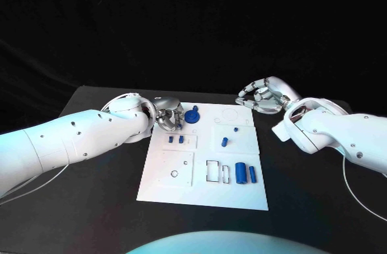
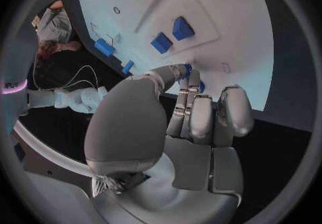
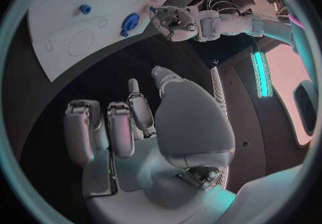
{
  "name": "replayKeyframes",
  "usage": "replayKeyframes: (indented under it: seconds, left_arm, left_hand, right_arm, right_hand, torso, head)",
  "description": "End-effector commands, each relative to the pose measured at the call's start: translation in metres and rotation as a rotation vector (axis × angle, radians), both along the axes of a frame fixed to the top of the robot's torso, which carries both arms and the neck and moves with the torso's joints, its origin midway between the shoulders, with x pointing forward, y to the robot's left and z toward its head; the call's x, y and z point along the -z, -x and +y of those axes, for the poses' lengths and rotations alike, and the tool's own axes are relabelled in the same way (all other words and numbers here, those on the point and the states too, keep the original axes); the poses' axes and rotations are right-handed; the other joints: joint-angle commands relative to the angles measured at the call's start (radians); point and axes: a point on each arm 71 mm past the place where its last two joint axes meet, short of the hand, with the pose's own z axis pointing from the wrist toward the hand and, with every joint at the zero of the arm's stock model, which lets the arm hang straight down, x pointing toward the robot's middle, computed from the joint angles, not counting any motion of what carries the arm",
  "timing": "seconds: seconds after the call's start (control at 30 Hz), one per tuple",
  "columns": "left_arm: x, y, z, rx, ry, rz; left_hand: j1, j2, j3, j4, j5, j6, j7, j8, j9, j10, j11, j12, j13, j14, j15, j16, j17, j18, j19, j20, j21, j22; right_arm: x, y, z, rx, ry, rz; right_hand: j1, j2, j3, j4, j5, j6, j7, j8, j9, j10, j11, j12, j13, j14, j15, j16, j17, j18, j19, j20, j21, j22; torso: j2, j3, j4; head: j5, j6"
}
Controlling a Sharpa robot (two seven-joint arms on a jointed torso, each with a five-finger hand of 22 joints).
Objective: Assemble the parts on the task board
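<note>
**Ana:** Nearest to the head camera is the near edge of the white task board (image 1: pixel 202 201), lying flat on the black bench (image 1: pixel 97 209). What sits on it?

**Ben:** Toward the near right, a large blue cylinder (image 1: pixel 240 172) lies beside a thinner blue bar (image 1: pixel 252 174), just right of a rectangular cutout (image 1: pixel 212 171). Farther up, a small blue peg (image 1: pixel 225 141) stands in the middle of the board, and two small blue blocks (image 1: pixel 177 138) lie on a raised panel at the left. A blue round part (image 1: pixel 193 116) is near the far left corner.

**Ana:** And the left hand?

**Ben:** The left hand (image 1: pixel 167 115) is over the board's far left edge, just beside the blue round part. In the left wrist view its fingers (image 2: pixel 201 111) are curled close together, tips down at the board by something blue. Whether they pinch it or merely touch it, I cannot tell.

**Ana:** The right hand?

**Ben:** The right hand (image 1: pixel 264 97) hovers off the board's far right corner, above the bench, apart from every part. Its fingers (image 3: pixel 117 127) are loosely curled and spread, with nothing between them.

**Ana:** Does the right wrist view add anything?

**Ben:** It shows the board's far end, the blue round part lying there, and the left hand close beside it.
</note>
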Motion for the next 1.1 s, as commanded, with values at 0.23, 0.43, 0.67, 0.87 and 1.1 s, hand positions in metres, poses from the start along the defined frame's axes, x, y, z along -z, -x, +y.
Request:
replayKeyframes:
  seconds: [0.23, 0.43, 0.67, 0.87, 1.1]
  left_arm:
    - [0.0036, 0.0011, 0.0007, -0.006, -0.018, 0.033]
    - [0.0037, 0.0017, -0.0002, -0.002, -0.018, 0.035]
    - [0.0033, 0.0019, -0.001, 0.001, -0.012, 0.032]
    - [0.0041, 0.0022, -0.0021, 0.004, -0.008, 0.034]
    - [0.0061, 0.0023, -0.0007, -0.005, -0.022, 0.046]
  left_hand:
    - [-0.008, 0.001, -0.003, -0.001, 0.002, 0.006, 0.001, 0.005, 0.001, 0.005, 0.0, -0.004, 0.0, -0.001, -0.004, -0.005, -0.003, -0.013, -0.001, -0.001, -0.002, 0.0]
    - [-0.008, 0.002, -0.002, -0.003, 0.002, 0.007, 0.001, 0.005, 0.001, 0.007, 0.0, -0.005, 0.0, -0.002, -0.005, -0.006, -0.006, -0.013, -0.002, -0.001, -0.002, 0.0]
    - [-0.007, 0.002, -0.002, -0.004, 0.002, 0.009, 0.0, 0.005, 0.001, 0.009, 0.0, -0.006, 0.0, -0.003, -0.005, -0.008, -0.01, -0.013, -0.001, -0.001, -0.002, 0.001]
    - [-0.008, 0.001, -0.003, -0.005, 0.002, 0.01, 0.001, 0.004, 0.001, 0.01, 0.0, -0.008, 0.0, -0.003, -0.005, -0.007, -0.007, -0.013, -0.003, -0.002, -0.003, -0.001]
    - [-0.02, -0.016, -0.01, -0.009, 0.002, -0.007, 0.008, -0.013, -0.005, 0.001, 0.007, -0.028, -0.005, -0.004, 0.001, -0.005, 0.002, -0.01, -0.012, -0.002, -0.012, -0.015]
  right_arm:
    - [-0.0002, 0.0004, 0.0008, -0.01, 0.008, -0.008]
    - [-0.0002, 0.0003, 0.0009, -0.01, 0.008, -0.008]
    - [-0.0003, 0.0003, 0.0008, -0.01, 0.008, -0.008]
    - [-0.0003, 0.0003, 0.0008, -0.01, 0.008, -0.009]
    - [-0.0003, 0.0001, 0.0005, -0.009, 0.008, -0.009]
  right_hand:
    - [0.004, 0.002, 0.001, -0.003, 0.004, 0.003, -0.004, 0.007, -0.001, -0.003, -0.003, 0.0, 0.001, 0.071, -0.007, -0.006, 0.121, 0.011, 0.05, -0.007, -0.003, 0.202]
    - [0.004, 0.002, 0.001, -0.003, 0.004, 0.003, -0.004, 0.007, -0.001, -0.003, -0.003, 0.0, 0.001, 0.071, -0.007, -0.006, 0.121, 0.011, 0.05, -0.007, -0.003, 0.202]
    - [0.004, 0.002, 0.001, -0.003, 0.004, 0.003, -0.004, 0.007, -0.001, -0.003, -0.003, 0.0, 0.001, 0.071, -0.007, -0.006, 0.121, 0.011, 0.05, -0.007, -0.003, 0.202]
    - [0.004, 0.002, 0.001, -0.003, 0.004, 0.003, -0.004, 0.007, -0.001, -0.003, -0.003, 0.0, 0.001, 0.071, -0.007, -0.006, 0.121, 0.011, 0.05, -0.007, -0.003, 0.202]
    - [0.004, 0.002, 0.001, -0.003, 0.004, 0.003, -0.004, 0.007, -0.001, -0.003, -0.003, 0.0, 0.001, 0.071, -0.007, -0.006, 0.121, 0.011, 0.05, -0.007, -0.003, 0.202]
  torso:
    - [0.0, 0.0007, 0.0003]
    - [0.0, 0.0005, -0.0009]
    - [0.0, 0.0006, 0.0002]
    - [0.0, 0.0007, 0.0]
    - [0.0, 0.0005, -0.0008]
  head:
    - [0.001, 0.001]
    - [0.002, 0.002]
    - [0.001, 0.002]
    - [0.001, 0.001]
    - [0.001, 0.001]
